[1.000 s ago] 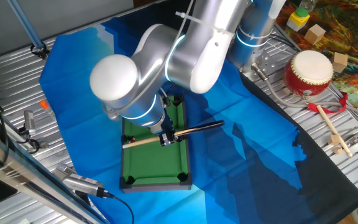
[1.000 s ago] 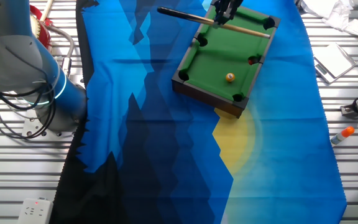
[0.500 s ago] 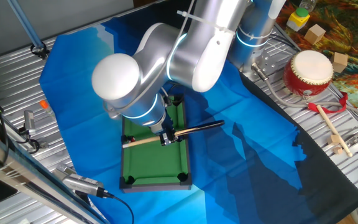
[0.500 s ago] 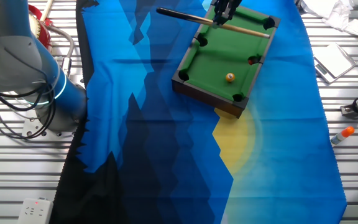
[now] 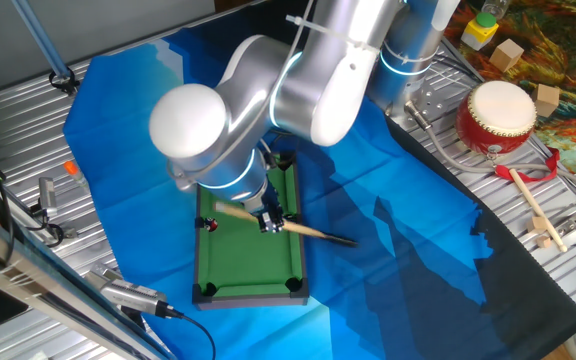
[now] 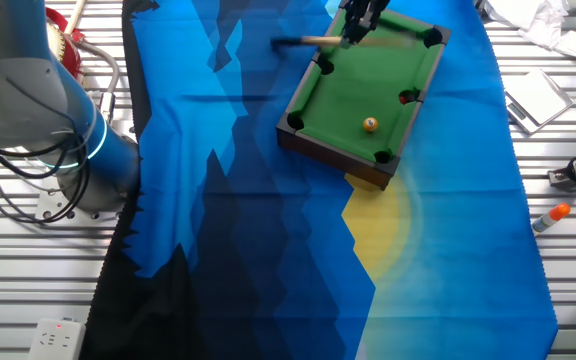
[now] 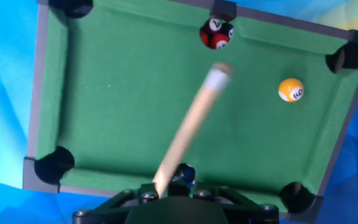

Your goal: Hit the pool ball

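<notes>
The toy pool table (image 5: 268, 290) has green felt and a dark rim, seen also in the other fixed view (image 6: 313, 140) and the hand view (image 7: 36, 93). The pool ball (image 6: 370, 124), orange with a pale spot, lies on the felt near one end; the hand view shows it (image 7: 291, 90) to the right of the cue tip, apart from it. My gripper (image 5: 269, 220) (image 6: 356, 30) (image 7: 171, 184) is shut on a wooden cue stick (image 5: 308, 231) (image 7: 191, 124), motion-blurred across the table's other end. A red ball (image 7: 215, 35) sits at a side pocket.
A blue cloth (image 6: 238, 230) covers the table under the toy. A red drum (image 5: 496, 115), a wooden drumstick (image 5: 538, 215) and wooden blocks (image 5: 546, 98) lie to the right. An orange marker (image 6: 550, 214) and the robot base (image 6: 78, 150) flank the cloth.
The cue has swung in my grip: its dark butt end moved from up-right to down-right in one fixed view. The orange ball has not moved.
</notes>
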`<state>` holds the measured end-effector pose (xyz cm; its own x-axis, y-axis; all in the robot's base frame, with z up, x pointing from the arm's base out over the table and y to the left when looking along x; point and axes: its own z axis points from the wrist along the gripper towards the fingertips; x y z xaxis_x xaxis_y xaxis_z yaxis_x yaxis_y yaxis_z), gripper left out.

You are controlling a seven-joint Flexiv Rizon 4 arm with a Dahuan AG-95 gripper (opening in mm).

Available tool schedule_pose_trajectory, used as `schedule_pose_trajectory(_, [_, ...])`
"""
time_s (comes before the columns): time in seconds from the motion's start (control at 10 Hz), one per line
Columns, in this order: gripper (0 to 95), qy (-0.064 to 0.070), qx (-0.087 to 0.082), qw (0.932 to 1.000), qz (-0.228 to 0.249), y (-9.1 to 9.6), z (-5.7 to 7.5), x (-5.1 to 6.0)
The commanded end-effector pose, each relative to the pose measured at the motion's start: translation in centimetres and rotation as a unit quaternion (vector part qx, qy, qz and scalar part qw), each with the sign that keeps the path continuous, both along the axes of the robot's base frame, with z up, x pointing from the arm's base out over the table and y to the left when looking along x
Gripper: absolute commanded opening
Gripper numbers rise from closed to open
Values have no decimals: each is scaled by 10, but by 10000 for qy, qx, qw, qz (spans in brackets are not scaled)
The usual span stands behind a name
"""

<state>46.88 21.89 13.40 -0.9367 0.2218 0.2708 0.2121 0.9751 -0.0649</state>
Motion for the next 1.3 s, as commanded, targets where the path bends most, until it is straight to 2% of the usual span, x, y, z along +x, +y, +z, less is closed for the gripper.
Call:
schedule_pose_trajectory(0.1, [760,-19,-52,10000,-45,2,-3,4])
schedule_pose_trajectory(0.2, [760,-35,-70,10000,-59,3,-5,9])
schedule_pose_trajectory(0.3, [570,-40,-81,9999,-70,4,-8,12])
schedule_pose_trajectory(0.5, [570,-41,-64,10000,-49,5,-9,15])
schedule_pose_trajectory(1.3, [570,-41,-64,10000,-49,5,-9,15])
